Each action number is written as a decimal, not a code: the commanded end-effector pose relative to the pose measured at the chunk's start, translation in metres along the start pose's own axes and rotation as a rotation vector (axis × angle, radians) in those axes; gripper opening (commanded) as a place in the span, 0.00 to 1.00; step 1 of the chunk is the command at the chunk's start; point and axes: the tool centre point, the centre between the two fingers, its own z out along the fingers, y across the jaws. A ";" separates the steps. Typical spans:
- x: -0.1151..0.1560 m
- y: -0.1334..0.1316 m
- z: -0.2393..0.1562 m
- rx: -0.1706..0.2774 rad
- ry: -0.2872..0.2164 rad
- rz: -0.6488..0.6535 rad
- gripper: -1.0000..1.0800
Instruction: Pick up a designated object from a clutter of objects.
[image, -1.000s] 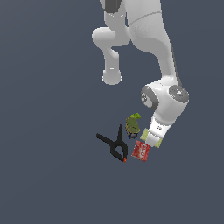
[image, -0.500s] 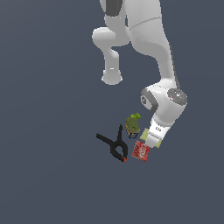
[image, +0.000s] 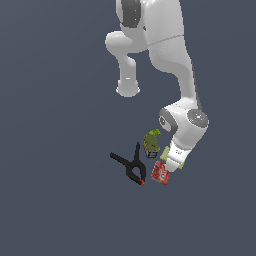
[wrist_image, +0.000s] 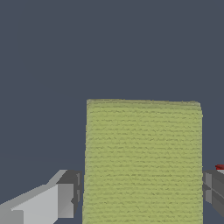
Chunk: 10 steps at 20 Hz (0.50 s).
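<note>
The designated yellow-green pad (wrist_image: 144, 162) lies flat and fills the wrist view between my two fingers (wrist_image: 65, 199). My gripper (wrist_image: 142, 194) is open and straddles the pad, with each jaw close against one side of it. In the exterior view the gripper (image: 170, 167) is low over the clutter, and only slivers of the pad (image: 180, 164) show beside the hand. The flat red packet (image: 161, 173) lies right next to it, and its edge shows in the wrist view (wrist_image: 220, 167).
An olive-green and yellow can (image: 151, 142) stands just to the left of the gripper in the exterior view. A black spring clamp with an orange tip (image: 132, 165) lies to the exterior view's left of the packet. The robot's base (image: 127, 89) stands further back on the dark grey floor.
The hand has moved slightly down toward the pad over the last second. The clutter has not moved.
</note>
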 end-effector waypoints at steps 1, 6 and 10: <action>-0.001 -0.002 0.006 0.004 -0.005 -0.001 0.96; -0.001 -0.002 0.006 0.004 -0.005 -0.001 0.00; -0.001 -0.002 0.006 0.004 -0.005 -0.001 0.00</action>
